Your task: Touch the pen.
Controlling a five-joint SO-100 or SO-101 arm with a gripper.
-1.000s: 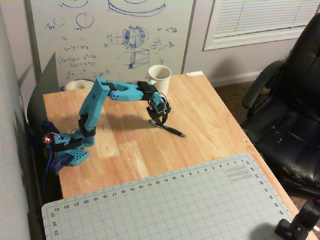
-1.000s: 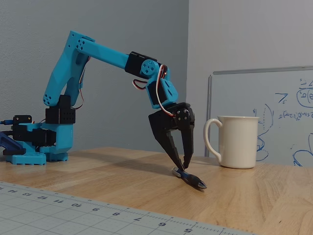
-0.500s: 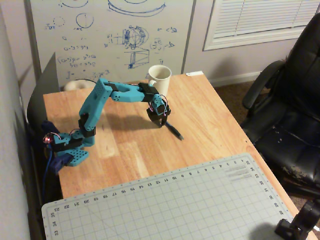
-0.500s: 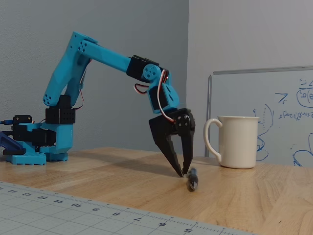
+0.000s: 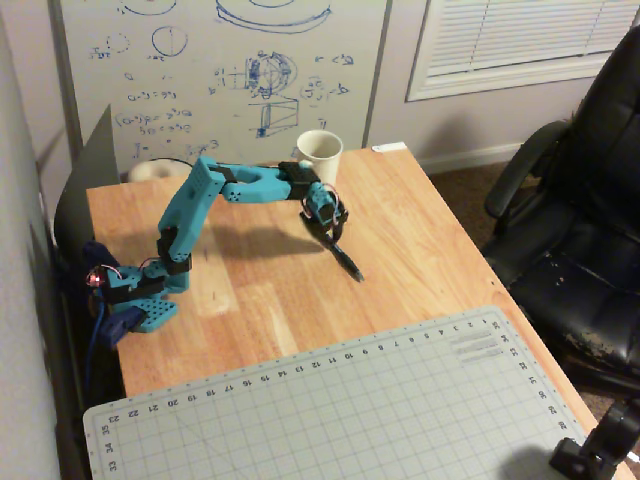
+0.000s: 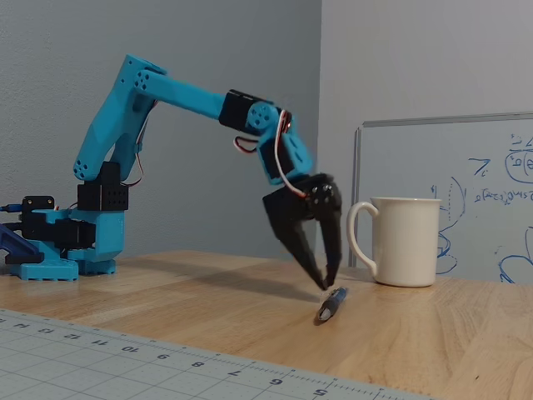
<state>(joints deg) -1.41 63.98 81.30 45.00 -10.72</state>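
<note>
Reaching forward from the base, elbow raised, gripper (image 6: 327, 285) pointing down, jaws slightly parted, tips just above tabletop (image 6: 466, 329).

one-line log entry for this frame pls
pincer: open, above pen end | slim dark pen: flat on wooden table | white ceramic mug: upright, apart

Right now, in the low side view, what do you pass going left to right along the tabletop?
Arm base → gripper → pen → mug → whiteboard
</note>
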